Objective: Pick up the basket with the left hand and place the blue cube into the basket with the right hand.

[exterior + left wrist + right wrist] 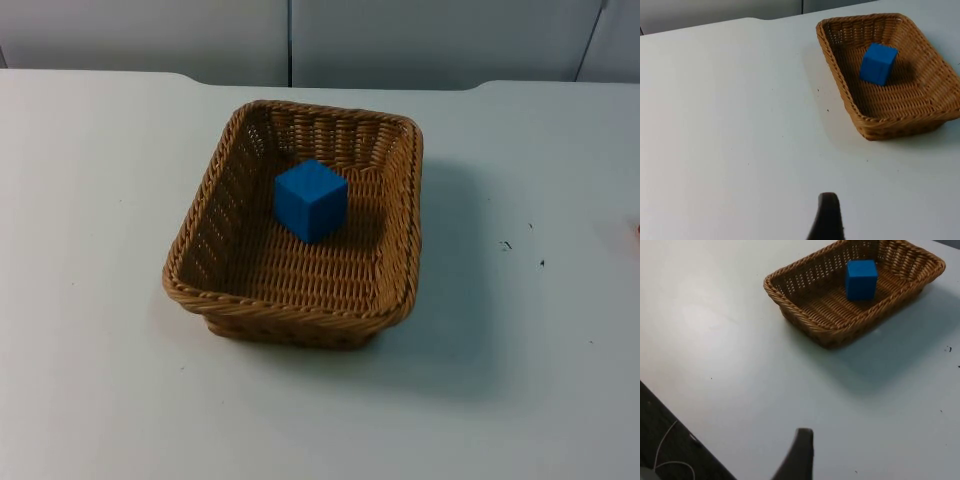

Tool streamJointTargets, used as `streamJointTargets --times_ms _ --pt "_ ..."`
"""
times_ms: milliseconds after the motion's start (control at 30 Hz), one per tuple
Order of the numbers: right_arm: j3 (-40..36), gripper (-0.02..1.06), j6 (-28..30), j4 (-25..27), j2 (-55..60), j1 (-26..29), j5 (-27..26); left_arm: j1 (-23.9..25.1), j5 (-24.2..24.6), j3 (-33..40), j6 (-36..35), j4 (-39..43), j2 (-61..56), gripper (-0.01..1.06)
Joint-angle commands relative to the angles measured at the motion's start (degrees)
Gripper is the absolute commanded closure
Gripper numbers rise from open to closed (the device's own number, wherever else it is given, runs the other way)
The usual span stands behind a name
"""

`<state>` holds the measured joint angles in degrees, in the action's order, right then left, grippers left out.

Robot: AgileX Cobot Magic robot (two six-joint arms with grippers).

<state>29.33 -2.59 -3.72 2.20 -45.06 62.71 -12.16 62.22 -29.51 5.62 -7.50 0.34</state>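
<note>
The blue cube [311, 200] sat inside the wicker basket [215, 225], on its woven floor toward the far end, apart from the walls. The basket rested flat on the white desk [90, 300], near its middle, with no finger touching it. The left gripper [827, 220] hung over bare desk well apart from the basket; one black fingertip was visible, and the state of its fingers could not be determined. The right gripper [799, 455] was likewise clear of the basket near the desk edge, its finger state also undeterminable. A grey partition wall [150, 35] closed the desk's far side.
</note>
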Motion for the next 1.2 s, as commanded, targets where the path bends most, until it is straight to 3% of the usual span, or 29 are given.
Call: streamJointTargets --times_ms 0,200,300,367,400,500,1167 --pt "-0.31 0.23 0.43 -0.13 -0.24 -0.10 -0.82 -0.04 -0.51 0.11 -0.49 -0.02 -0.34 0.40" --pt "-0.31 0.23 0.57 -0.13 -0.24 -0.10 -0.82 -0.04 -0.51 0.11 -0.49 -0.02 -0.34 0.40" --pt "-0.31 0.18 0.57 -0.13 -0.24 -0.10 -0.82 -0.04 -0.51 0.11 -0.49 -0.02 -0.34 0.39" --pt "-0.31 0.06 0.57 -0.13 -0.24 -0.10 -0.82 -0.04 -0.51 0.11 -0.49 -0.02 -0.34 0.24" --pt "-0.31 0.06 0.57 -0.13 -0.24 -0.10 -0.82 -0.04 -0.51 0.11 -0.49 -0.02 -0.34 0.24" --pt "-0.31 0.00 0.57 -0.13 -0.24 -0.10 -0.82 -0.04 -0.51 0.11 -0.49 -0.02 -0.34 0.00" --pt "-0.31 0.00 0.57 0.12 -0.24 -0.10 -0.93 -0.04 -0.51 0.11 -0.49 -0.02 -0.34 0.00"
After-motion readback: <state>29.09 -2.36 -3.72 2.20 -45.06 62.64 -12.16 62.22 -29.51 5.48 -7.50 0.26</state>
